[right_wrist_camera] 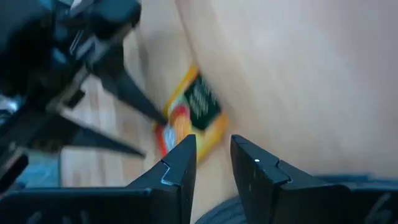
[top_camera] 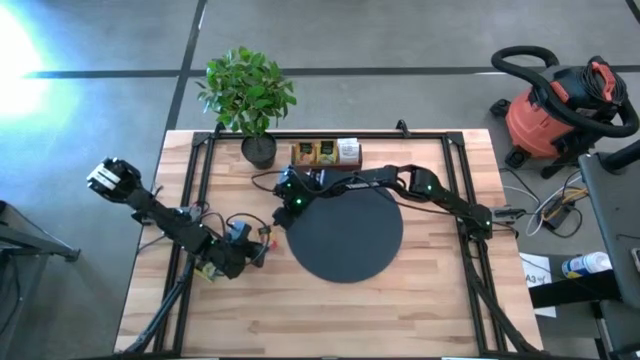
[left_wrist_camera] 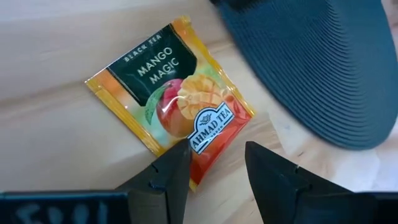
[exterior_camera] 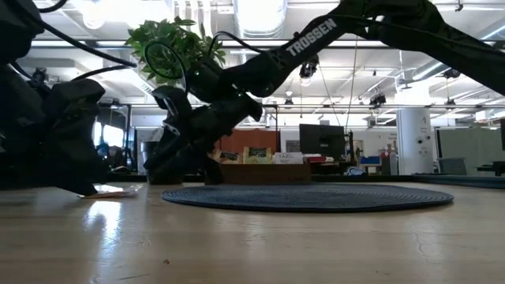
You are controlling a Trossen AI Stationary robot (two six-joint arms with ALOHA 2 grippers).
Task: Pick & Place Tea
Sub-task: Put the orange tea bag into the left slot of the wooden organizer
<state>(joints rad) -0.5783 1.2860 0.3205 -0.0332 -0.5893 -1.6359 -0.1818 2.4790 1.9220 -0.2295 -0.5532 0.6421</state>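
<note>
One tea sachet (left_wrist_camera: 168, 93), orange and yellow with a dark green label, lies flat on the wooden table just left of the black disc (top_camera: 345, 235). My left gripper (left_wrist_camera: 214, 152) is open, slanting down, with its fingertips at the sachet's orange-red corner. My right gripper (right_wrist_camera: 214, 146) is open with nothing between its fingers. It reaches over the disc's far-left rim and hovers close to the same sachet (right_wrist_camera: 193, 115) from the other side. More tea sachets stand in the brown tray (top_camera: 325, 153) at the far edge. My left gripper stands with its fingertips (left_wrist_camera: 177, 162) at the sachet's orange-red corner (left_wrist_camera: 208, 149), coming down at a slant from the table's left. I cannot tell whether they touch it. The sachet lies flat on the table.
A potted plant (top_camera: 250, 90) stands at the far edge, left of the tray. The two grippers are close together by the disc's left rim (left_wrist_camera: 323, 62). Bare wood stretches along the table's near side. A red shop vacuum (top_camera: 560, 110) sits on the floor beyond the right edge.
</note>
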